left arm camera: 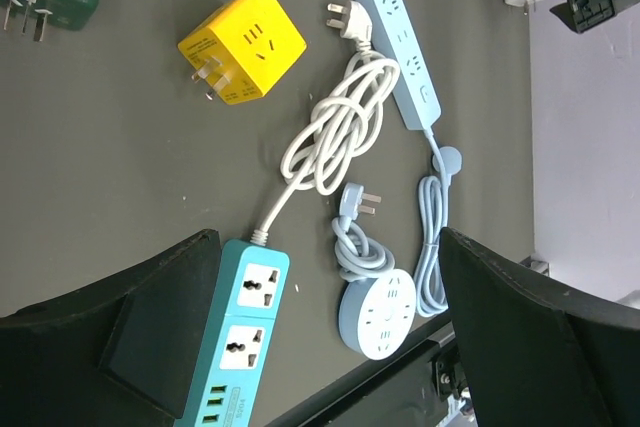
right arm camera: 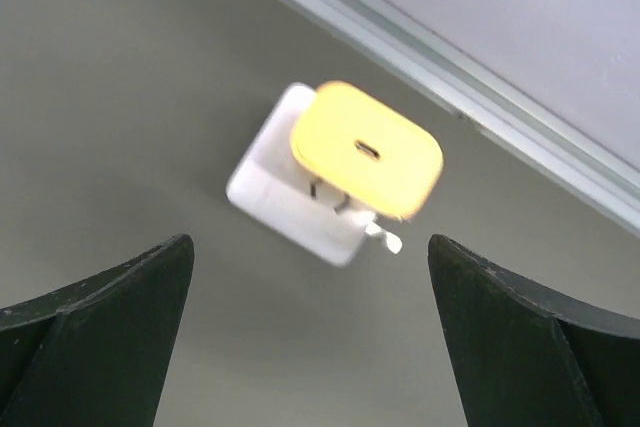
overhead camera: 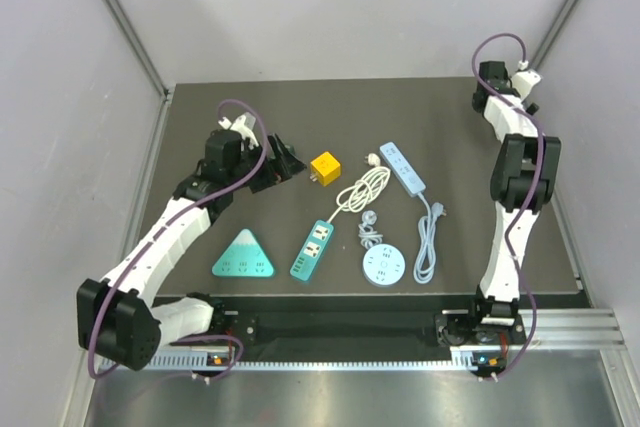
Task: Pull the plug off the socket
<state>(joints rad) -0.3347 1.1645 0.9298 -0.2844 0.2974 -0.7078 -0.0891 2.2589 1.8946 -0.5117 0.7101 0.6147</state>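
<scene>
The yellow plug (right arm camera: 367, 150), seated in its white socket (right arm camera: 275, 197), lay centred ahead of the nearer right gripper (right arm camera: 308, 272), fingers apart.

No text, brand or number can be read. A tiny dark marking at the near end of the teal power strip (left arm camera: 235, 347) is too small to make out. The triangular socket (overhead camera: 243, 255) carries a white mountain-shaped mark. The yellow plug (right arm camera: 366, 150) is too blurred to show print.
</scene>
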